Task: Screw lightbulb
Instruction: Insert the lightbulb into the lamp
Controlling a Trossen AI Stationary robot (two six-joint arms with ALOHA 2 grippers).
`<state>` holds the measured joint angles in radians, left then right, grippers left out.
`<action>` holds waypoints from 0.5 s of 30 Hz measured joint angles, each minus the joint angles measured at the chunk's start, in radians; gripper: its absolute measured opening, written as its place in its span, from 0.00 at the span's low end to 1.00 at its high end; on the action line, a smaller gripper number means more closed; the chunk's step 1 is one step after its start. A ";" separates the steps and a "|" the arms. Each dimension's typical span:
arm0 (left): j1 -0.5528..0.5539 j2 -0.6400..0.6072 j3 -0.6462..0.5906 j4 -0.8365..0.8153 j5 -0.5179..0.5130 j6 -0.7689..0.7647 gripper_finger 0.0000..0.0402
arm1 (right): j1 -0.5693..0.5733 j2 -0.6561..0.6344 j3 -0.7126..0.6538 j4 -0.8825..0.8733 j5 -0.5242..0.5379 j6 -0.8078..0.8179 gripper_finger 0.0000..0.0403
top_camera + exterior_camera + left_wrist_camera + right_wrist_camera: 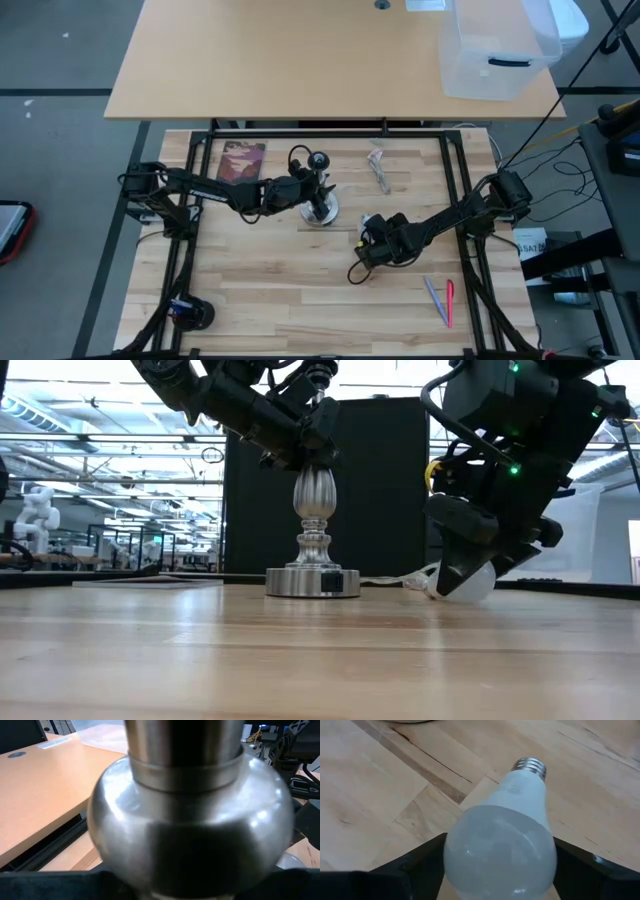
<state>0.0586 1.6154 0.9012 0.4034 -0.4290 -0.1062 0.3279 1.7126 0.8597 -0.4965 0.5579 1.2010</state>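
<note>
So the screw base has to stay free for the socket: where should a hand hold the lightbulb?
Grip the frosted globe of the lightbulb at its widest part, from the rounded end. It lies on its side, screw base pointing away, leaving the threads clear.

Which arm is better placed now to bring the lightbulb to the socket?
The right: its tool already has the lightbulb between its fingers, low over the table. The left tool is occupied gripping the stand.
</note>
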 joint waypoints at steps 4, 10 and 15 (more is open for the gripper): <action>0.000 0.000 0.000 0.000 0.000 0.000 0.40 | 0.000 0.000 0.000 0.000 0.000 0.000 0.66; 0.000 0.000 0.000 0.000 0.000 0.000 0.40 | 0.001 -0.001 0.000 0.000 -0.006 -0.009 0.66; 0.000 0.000 0.000 -0.001 0.001 0.000 0.40 | 0.001 -0.040 0.000 -0.006 -0.045 -0.055 0.66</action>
<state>0.0586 1.6154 0.9009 0.4027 -0.4276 -0.1059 0.3290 1.6729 0.8593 -0.5022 0.5134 1.1464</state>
